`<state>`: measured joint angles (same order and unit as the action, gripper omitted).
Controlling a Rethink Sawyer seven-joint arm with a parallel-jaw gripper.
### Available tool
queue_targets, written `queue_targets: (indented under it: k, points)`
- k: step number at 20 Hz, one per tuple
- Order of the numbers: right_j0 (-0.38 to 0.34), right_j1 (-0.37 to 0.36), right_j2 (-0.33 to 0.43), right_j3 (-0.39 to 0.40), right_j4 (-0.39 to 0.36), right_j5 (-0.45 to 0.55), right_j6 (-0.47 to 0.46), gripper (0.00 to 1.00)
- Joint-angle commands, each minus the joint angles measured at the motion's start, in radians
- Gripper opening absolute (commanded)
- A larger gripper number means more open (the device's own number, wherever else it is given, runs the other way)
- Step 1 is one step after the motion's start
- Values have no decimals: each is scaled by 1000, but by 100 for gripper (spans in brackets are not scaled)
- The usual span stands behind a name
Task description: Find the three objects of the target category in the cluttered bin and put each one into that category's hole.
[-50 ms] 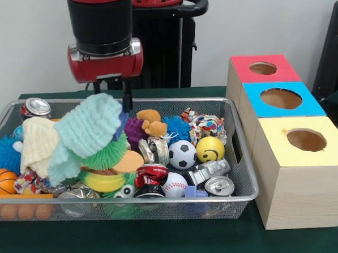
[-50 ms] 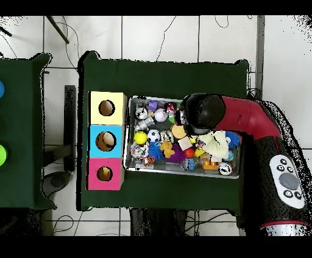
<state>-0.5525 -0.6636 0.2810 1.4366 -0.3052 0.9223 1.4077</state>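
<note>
Front view shows the gripper low over the pale green cloth at the wire bin's 10 o'clock; whether it is clamped I cannot tell. Overhead, the arm hides that. The bin holds balls, crushed cans and cloths. Three boxes, red, blue, yellow, stand at its 3 o'clock.

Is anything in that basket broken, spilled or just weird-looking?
Nothing has spilled; everything sits inside the wire bin. The oddities: several drink cans look crushed, such as the red can and the silver can near the front, and knitted cloths are draped in a heap over the toys at one end.
</note>
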Motion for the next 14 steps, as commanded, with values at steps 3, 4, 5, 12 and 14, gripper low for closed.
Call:
queue_targets:
  k: [3,4,5,12,14]
  points:
    - [-54,65,71,42,-54,-101,-94,0]
    - [-61,78,74,49,-64,-124,-95,0]
    - [-64,86,76,50,-72,-135,-94,0]
    - [-119,154,102,86,-126,-249,-121,100]
    - [-135,155,116,102,-120,-282,-114,100]
